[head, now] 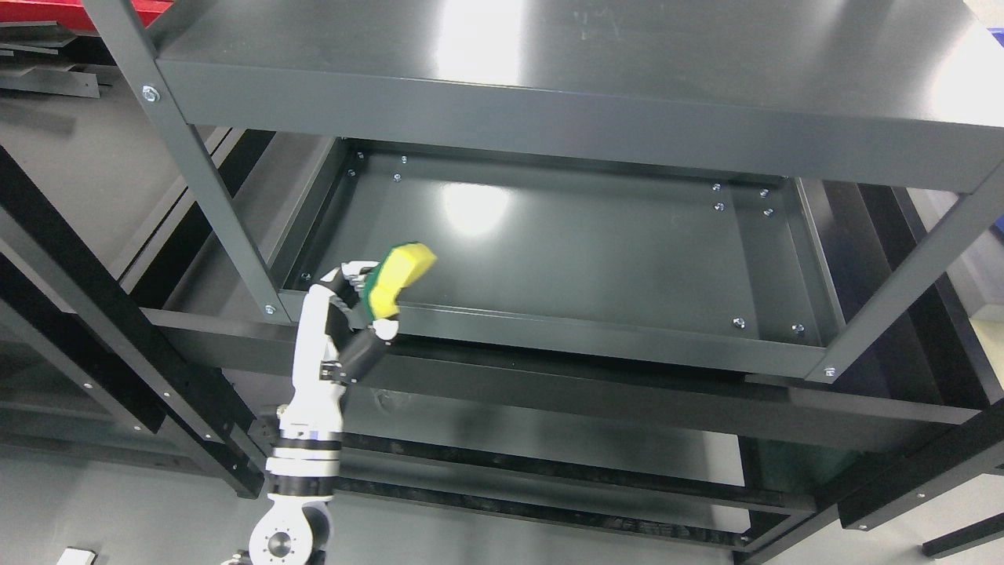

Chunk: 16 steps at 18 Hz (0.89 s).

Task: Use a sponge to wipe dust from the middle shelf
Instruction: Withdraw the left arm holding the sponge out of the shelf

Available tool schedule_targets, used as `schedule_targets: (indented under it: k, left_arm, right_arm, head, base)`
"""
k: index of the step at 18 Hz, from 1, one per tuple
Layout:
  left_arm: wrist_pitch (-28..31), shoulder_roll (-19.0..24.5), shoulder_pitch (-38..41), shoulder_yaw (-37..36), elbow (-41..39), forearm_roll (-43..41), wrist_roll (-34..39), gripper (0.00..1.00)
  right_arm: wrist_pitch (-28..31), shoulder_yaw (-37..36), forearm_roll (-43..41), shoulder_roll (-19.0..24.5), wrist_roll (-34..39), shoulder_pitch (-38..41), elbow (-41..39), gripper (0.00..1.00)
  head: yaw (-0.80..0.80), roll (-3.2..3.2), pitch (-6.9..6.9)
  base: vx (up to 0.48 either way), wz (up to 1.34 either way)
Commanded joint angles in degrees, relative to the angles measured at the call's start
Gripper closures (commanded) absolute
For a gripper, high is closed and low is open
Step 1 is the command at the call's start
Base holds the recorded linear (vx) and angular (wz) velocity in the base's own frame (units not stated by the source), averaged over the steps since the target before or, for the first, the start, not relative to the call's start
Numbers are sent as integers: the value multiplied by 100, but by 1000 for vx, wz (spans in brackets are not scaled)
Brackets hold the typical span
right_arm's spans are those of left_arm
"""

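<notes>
A yellow sponge with a green scouring side (pixel 396 277) is gripped in my left hand (pixel 362 300), whose arm rises from the bottom left. The hand hovers at the front left corner of the dark grey middle shelf (pixel 565 243), right above its front lip. The sponge is tilted, its yellow end pointing up and to the right over the shelf tray. Whether it touches the shelf surface is unclear. My right arm does not show.
The top shelf (pixel 549 71) overhangs the middle one. A grey upright post (pixel 212 188) stands just left of my hand, another at the right (pixel 902 290). Black frame bars (pixel 94 314) cross at the left. A lower shelf (pixel 549 439) lies beneath.
</notes>
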Motion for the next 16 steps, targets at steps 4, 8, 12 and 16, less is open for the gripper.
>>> schedule_targets:
  k: [4,8,12,16]
  left_arm:
    - [-5,81,98,784,-254,142,-344,100]
    - [-66,81,89,530,-254,142,-450,100]
    - [-66,81,71,371,-254,142,-450,100]
    - [-66,81,71,362,-254,142,-450,100]
  right_arm:
    - [-5,-1,0,-100,3,1,-100,0]
    - [-5,-1,0,-100,3,1,-100,0]
    - [-5,-1,0,-100,3,-8,-100,0]
    - [-5,-1,0,-100,3,1,-100,0]
  head:
    - [0,0,0]
    - [0,0,0]
    - [0,0,0]
    - [0,0,0]
  base:
    - [0,0]
    - [0,0]
    - [0,0]
    - [0,0]
